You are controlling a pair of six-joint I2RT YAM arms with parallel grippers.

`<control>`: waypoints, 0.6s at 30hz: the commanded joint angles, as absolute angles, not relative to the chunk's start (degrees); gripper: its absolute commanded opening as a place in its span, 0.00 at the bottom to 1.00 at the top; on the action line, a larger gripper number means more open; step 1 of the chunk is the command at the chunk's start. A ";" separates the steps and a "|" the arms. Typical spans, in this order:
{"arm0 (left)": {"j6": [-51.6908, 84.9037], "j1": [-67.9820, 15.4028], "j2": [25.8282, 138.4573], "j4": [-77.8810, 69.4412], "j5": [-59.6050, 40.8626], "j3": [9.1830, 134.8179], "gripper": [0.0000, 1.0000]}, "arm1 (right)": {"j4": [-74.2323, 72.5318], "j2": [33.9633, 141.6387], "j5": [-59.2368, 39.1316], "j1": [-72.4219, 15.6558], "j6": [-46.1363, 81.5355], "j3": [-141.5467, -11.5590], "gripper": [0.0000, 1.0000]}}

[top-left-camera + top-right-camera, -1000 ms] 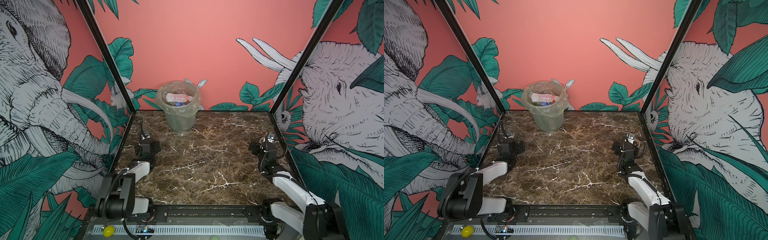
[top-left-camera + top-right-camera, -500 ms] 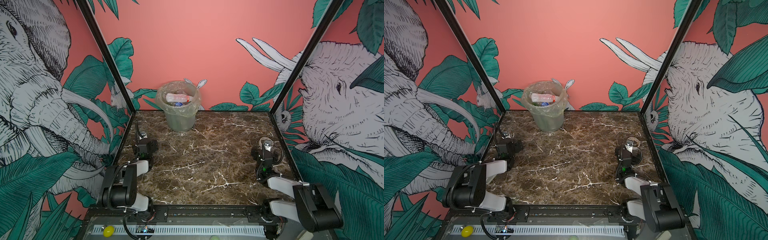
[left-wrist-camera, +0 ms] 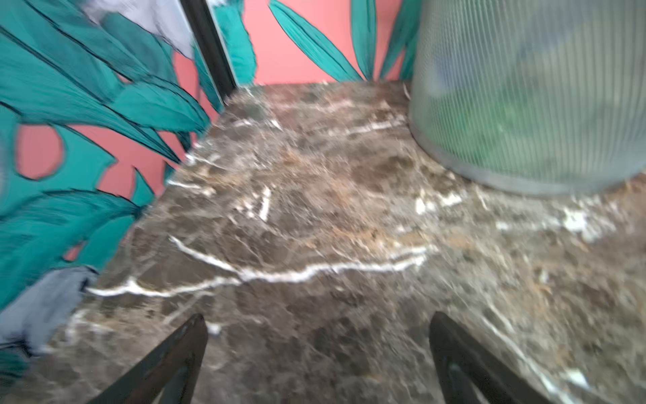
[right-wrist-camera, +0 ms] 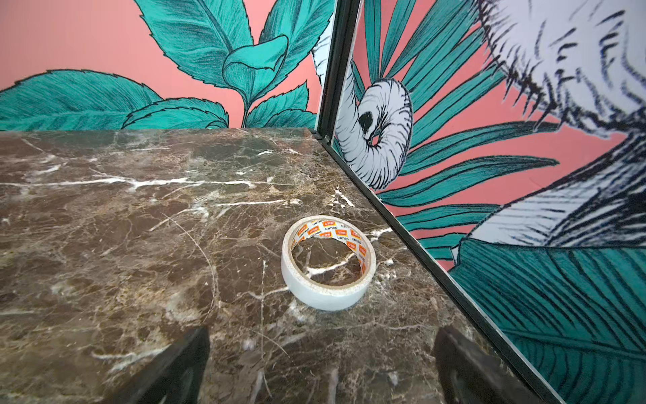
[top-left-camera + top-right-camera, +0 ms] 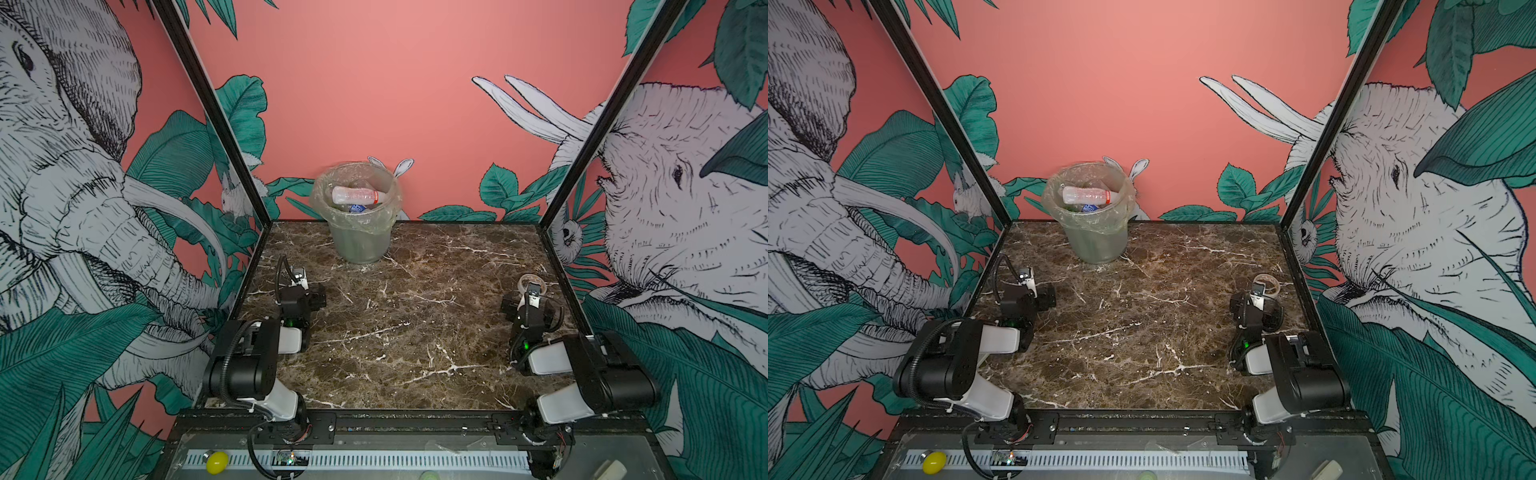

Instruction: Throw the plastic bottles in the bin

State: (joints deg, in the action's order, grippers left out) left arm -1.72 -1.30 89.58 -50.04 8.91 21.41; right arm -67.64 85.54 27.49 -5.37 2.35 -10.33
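Right wrist view: tape ring [image 4: 328, 264] before right gripper [image 4: 321, 332], jaws apart; left gripper [image 3: 317, 316] jaws apart too (bottles [image 5: 355, 195] in bin [image 5: 361, 245]).

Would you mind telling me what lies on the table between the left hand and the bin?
Nothing: only bare marble tabletop lies between the left hand and the bin, as the left wrist view shows.

Middle: the table [image 5: 395, 332] is left open between the two arms.
Back: the way is blocked left of centre by the bin [image 5: 359, 245], set near the back wall [image 5: 395, 104]; its mouth is partly taken up by bottles [image 5: 357, 195].
Right edge: a roll of tape [image 4: 328, 266] is laid flat just ahead of the right gripper [image 4: 320, 330], near the side wall [image 4: 524, 210].
Left side: open table is seen before the left gripper [image 3: 318, 316]; the bin seems near, though blurred.
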 commanded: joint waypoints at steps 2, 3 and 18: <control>-4.56 -1.61 89.47 -53.73 5.72 21.94 1.00 | -71.54 87.25 19.66 -3.27 3.07 -10.91 1.00; -4.31 -1.69 88.49 -51.10 5.79 22.43 1.00 | -72.87 89.21 19.36 -3.18 3.13 -11.24 1.00; -4.17 -1.50 88.77 -52.18 5.53 22.21 1.00 | -52.16 88.55 5.16 -1.23 0.32 -22.26 0.99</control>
State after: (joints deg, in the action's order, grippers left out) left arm -3.31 -1.48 90.00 -51.13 6.17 21.61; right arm -52.84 89.12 7.16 -1.43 0.82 -22.57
